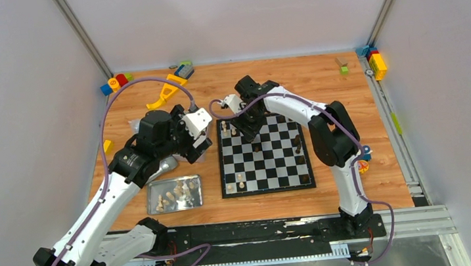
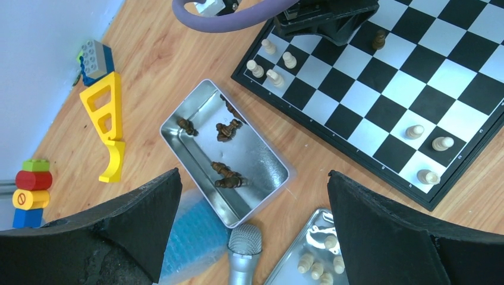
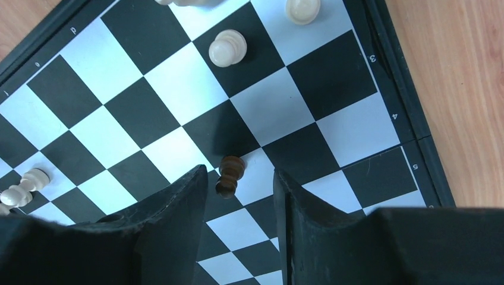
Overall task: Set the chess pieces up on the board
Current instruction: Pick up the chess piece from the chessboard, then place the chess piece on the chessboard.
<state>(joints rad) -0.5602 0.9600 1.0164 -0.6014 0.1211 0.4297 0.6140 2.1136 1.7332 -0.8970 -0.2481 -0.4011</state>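
The board [image 1: 269, 191] lies mid-table with a few cream chess pieces [image 2: 272, 76] standing at two of its corners. My right gripper [image 3: 240, 172] hovers low over the board [image 3: 119, 77], partly open. A dark brown pawn [image 3: 230, 176] stands upright between its fingertips, close to the left finger, with a gap on the other side. My left gripper [image 2: 254, 173] is wide open and empty, above a metal tin [image 2: 261, 160] holding several dark pieces [image 2: 227, 174]. A flat tray [image 1: 174, 194] holds several cream pieces.
A silver toy microphone [image 2: 243, 249] and a blue padded sheet [image 2: 193, 234] lie beside the tin. A yellow toy [image 2: 109, 122] and stacked blocks [image 2: 32, 190] sit near the left wall. More blocks [image 1: 376, 62] rest at the far right corner.
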